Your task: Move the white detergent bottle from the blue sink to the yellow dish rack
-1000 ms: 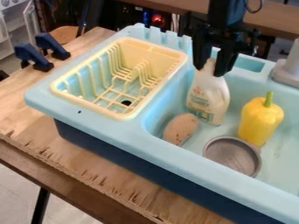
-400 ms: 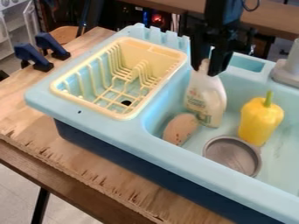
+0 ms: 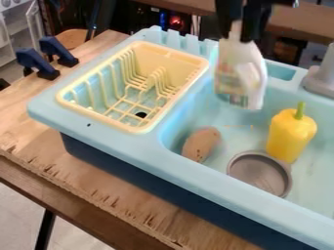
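At the top of the view, right of centre, the black gripper (image 3: pixel 240 33) is shut on the neck of a white spray-type bottle (image 3: pixel 241 73). The bottle hangs upright above the back left part of the blue sink (image 3: pixel 196 170), its bottom clear of the basin floor. Below it in the basin lie a brown potato-like object (image 3: pixel 201 144) and a round grey metal dish (image 3: pixel 260 175). A yellow pepper (image 3: pixel 290 134) stands to the right of them.
A yellow dish rack (image 3: pixel 134 129) rests on the sink's left side. At the right edge is a grey faucet base (image 3: pixel 322 75). Dark blue clamps (image 3: pixel 32 61) sit at the back left of the wooden table (image 3: pixel 98 195).
The gripper has risen with the bottle in it, lifting it off the basin floor. The potato-like object, dish and pepper have kept their places.
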Motion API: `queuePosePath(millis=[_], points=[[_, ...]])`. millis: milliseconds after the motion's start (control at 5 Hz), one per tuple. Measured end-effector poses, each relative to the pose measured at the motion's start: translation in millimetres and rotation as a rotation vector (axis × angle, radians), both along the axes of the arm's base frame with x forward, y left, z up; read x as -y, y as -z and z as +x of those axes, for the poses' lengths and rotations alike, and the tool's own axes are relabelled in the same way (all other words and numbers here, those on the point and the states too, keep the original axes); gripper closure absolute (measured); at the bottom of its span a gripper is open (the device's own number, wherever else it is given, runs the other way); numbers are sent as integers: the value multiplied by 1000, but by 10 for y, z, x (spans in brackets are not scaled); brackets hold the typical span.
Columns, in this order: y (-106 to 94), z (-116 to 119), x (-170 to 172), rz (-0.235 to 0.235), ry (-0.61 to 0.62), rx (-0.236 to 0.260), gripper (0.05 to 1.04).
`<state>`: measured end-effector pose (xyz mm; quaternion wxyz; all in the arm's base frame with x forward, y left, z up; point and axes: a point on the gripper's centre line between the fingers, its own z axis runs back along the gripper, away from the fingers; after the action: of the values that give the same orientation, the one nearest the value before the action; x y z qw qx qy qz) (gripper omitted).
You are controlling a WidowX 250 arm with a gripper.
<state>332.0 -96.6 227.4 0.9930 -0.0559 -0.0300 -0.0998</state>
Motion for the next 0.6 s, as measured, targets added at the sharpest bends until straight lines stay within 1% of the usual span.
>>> queuePosePath(millis=[200,400,600], points=[[-223,-155,-126,-4,-14,25,685],[-372,-344,-383,1,-65,36,685],[-412,-383,-663,1,-111,36,685]])
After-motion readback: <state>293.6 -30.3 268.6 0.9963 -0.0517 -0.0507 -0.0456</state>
